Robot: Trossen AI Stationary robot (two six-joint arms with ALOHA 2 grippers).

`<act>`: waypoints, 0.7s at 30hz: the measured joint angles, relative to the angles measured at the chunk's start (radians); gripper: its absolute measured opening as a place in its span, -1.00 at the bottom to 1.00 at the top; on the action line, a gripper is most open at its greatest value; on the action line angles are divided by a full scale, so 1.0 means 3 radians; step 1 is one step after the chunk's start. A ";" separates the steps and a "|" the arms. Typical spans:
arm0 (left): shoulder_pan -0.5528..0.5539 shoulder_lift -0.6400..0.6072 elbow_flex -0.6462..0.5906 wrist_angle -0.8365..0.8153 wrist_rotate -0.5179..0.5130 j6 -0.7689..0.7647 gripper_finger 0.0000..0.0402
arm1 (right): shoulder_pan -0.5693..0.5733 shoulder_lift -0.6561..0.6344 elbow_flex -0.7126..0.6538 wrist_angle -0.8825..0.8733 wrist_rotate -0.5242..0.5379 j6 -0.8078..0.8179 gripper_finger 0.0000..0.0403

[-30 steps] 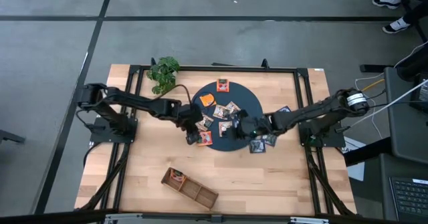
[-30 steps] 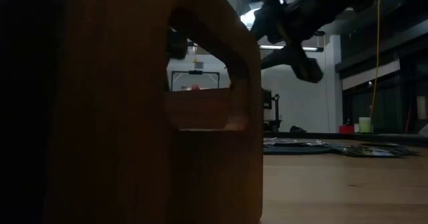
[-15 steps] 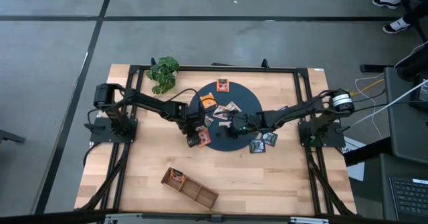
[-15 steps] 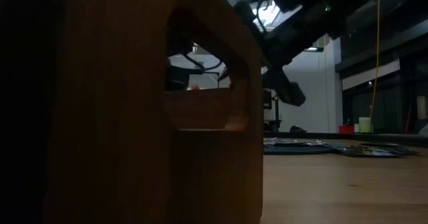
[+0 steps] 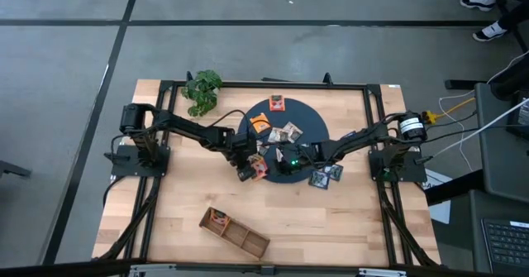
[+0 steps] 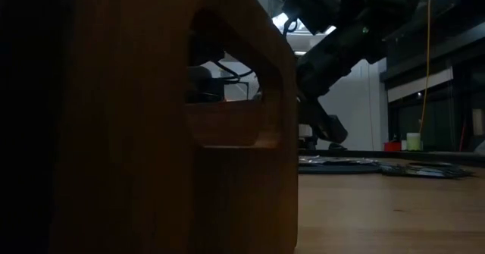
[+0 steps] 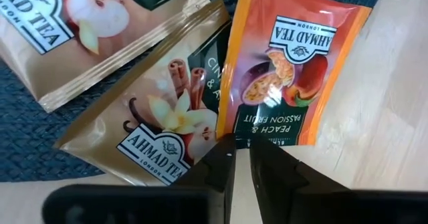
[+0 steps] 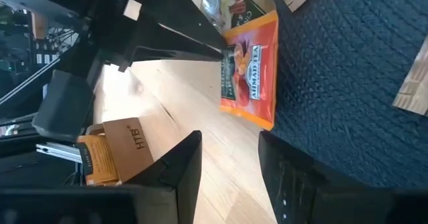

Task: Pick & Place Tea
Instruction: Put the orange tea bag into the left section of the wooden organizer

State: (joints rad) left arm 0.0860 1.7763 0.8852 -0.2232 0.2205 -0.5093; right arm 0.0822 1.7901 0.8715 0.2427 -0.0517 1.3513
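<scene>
A: Round mat (image 5: 307, 128) mid-frame; orange sachet (image 7: 287, 70) over its lower-left edge, just ahead of left gripper (image 7: 241, 158), long axis pointing away from it

B: Jaws narrow, nipping its near edge. Right gripper (image 8: 231, 158) wide, empty, nearby

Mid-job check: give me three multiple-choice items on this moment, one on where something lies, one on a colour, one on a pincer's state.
1. The orange sachet lies:
A) on the floor
B) across the edge of the round mat, partly on the table
C) lifted high in the air

2. The round mat is:
A) dark blue
B) white
C) red

3. The right pincer is:
A) shut on a sachet
B) open and empty
C) out of view

Answers: B, the left wrist view shows it half on the mat, half on wood; A, both that view and the high view show it; B, its fingers stand apart with nothing between.
</scene>
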 joint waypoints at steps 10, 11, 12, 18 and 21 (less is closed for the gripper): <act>0.0001 0.0004 -0.0005 0.0050 -0.0060 0.0030 -0.84 | -0.0045 0.0000 0.0000 -0.0274 0.0256 -0.0085 -0.26; 0.0001 0.0005 -0.0005 0.0062 -0.0064 0.0046 -0.84 | -0.0064 0.0000 0.0000 -0.0276 0.0256 -0.0086 -0.26; 0.0002 0.0006 -0.0005 0.0068 -0.0066 0.0049 -0.84 | -0.0083 0.0000 0.0000 -0.0274 0.0256 -0.0088 -0.26; 0.0003 0.0008 -0.0009 0.0132 -0.0075 0.0058 -0.85 | -0.0176 0.0122 0.0000 -0.0192 0.0236 -0.0091 -0.26; 0.0004 0.0008 -0.0009 0.0137 -0.0074 0.0077 -0.85 | -0.0194 0.0255 0.0000 0.0028 0.0038 -0.0084 -0.26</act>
State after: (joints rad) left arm 0.0872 1.7786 0.8825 -0.1822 0.1982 -0.4861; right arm 0.0241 1.8666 0.8715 0.2511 -0.0404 1.3263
